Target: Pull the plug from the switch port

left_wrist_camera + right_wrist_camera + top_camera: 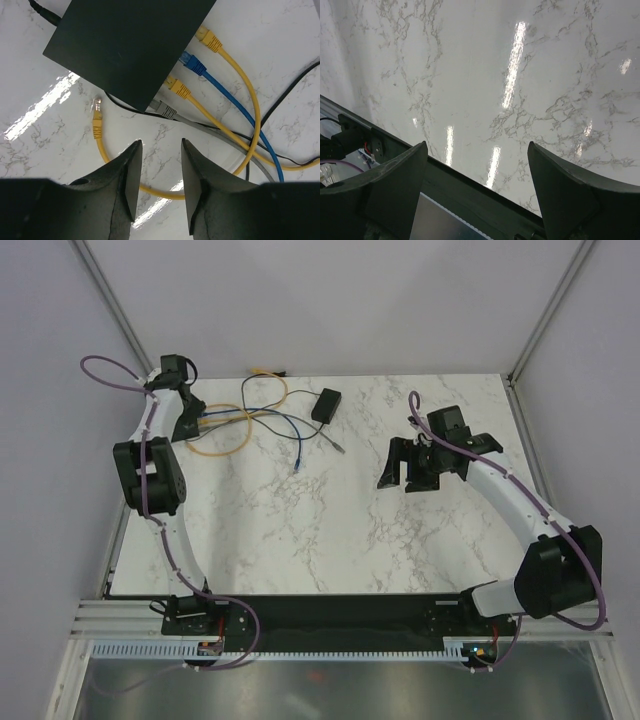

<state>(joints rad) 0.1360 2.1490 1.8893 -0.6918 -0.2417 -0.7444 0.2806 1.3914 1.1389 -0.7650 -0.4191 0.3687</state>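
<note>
- Left pincer (160,150) hovers low over the marble desk (45,145). Its fingers are apart w/ nothing gripped, just short of the flat black switch (130,45).
- The switch lies near the desk's far-left corner, mostly hidden under the left arm in the top view. The left wrist cam shows its port edge (170,80) running along the box's right side.
- Four plugs sit in that edge in a row: yellow plug (212,41), blue plug (194,63), second yellow plug (178,88), and grey plug (165,109), the one nearest the pincer.
- A loose yellow plug (97,120) lies on the desk near the switch's near corner, not touching the box. Its cable curves away beneath the pincer.
- Cables from the seated plugs fan out to the right, crossing a thin black cord (285,90).
- Small black adapter block (325,404) rests further right, near the far edge and apart from the switch.
- Right pincer (477,150) hangs over the marble on the desk's right half. Its fingers are wide apart and hold nothing, well apart from the switch.
</note>
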